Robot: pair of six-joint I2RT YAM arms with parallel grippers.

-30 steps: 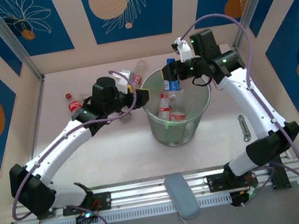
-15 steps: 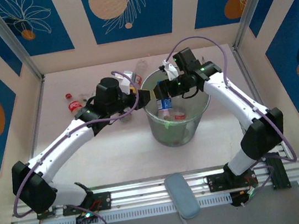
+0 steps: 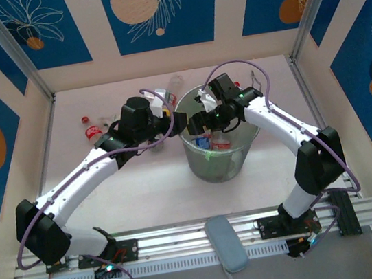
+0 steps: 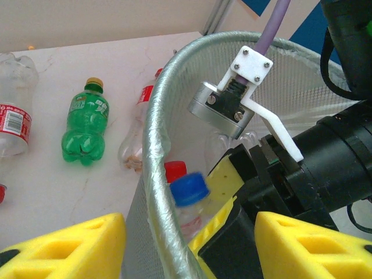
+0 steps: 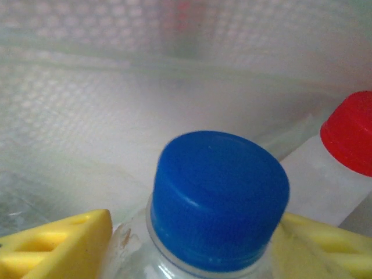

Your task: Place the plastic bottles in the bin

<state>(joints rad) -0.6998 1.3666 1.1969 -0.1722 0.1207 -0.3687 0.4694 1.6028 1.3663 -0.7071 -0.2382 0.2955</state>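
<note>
Pale bench (image 3: 144,187) runs out from my bases to the bin (image 3: 207,168), which sits mid-bench. My left fingers (image 4: 64,247) are spread wide and carry nothing. They straddle the bin's near-left rim without touching it, as far as I can see.

My right fingers (image 5: 52,244) are down inside the bin's mouth with the blue-capped bottle (image 5: 221,197) between them. I cannot tell whether they clamp it or have let go: one finger looks just clear of the shoulder, and the other sits partly behind the cap. That bottle's long axis runs close to upright, cap toward my wrist and base toward the bin floor. A red-capped bottle (image 5: 349,131) shows just beside it.

To do this drop well, I would spread fully before lifting. I would then draw straight up along the bottle's axis so neither pad drags the neck, keeping off the rim and off my left fingers, which sit close.

Beside the bin, on the left of the bench, a green bottle (image 4: 86,122) lies flat with its yellow cap pointing toward the back wall. A red-labelled bottle (image 4: 11,116) lies near it.
</note>
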